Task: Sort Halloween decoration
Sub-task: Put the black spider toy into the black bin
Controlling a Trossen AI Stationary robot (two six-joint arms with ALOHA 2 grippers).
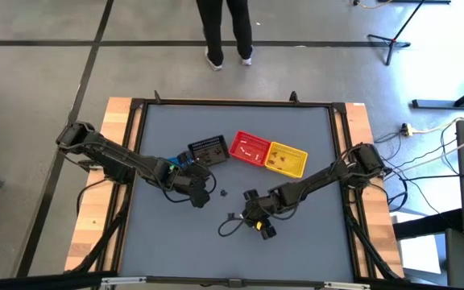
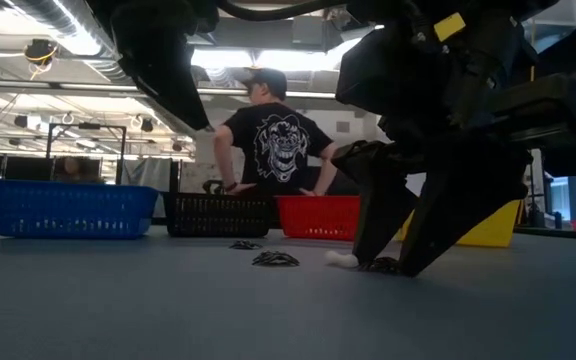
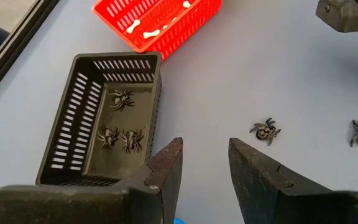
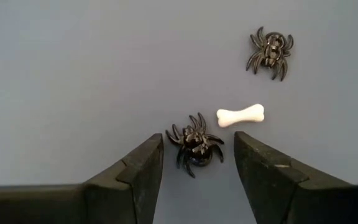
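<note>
The decorations are tiny black spiders and white bones. In the right wrist view my right gripper is open and low over the table. Its fingers stand on either side of one black spider without touching it. A white bone lies just beyond that spider, and a second spider lies farther off. My left gripper is open and hovers beside the black basket, which holds three spiders. The red basket holds bones.
Blue, black, red and yellow baskets stand in a row across the table's far half. One loose spider lies between the two grippers. A person stands beyond the far edge. The near edge of the grey table is bare.
</note>
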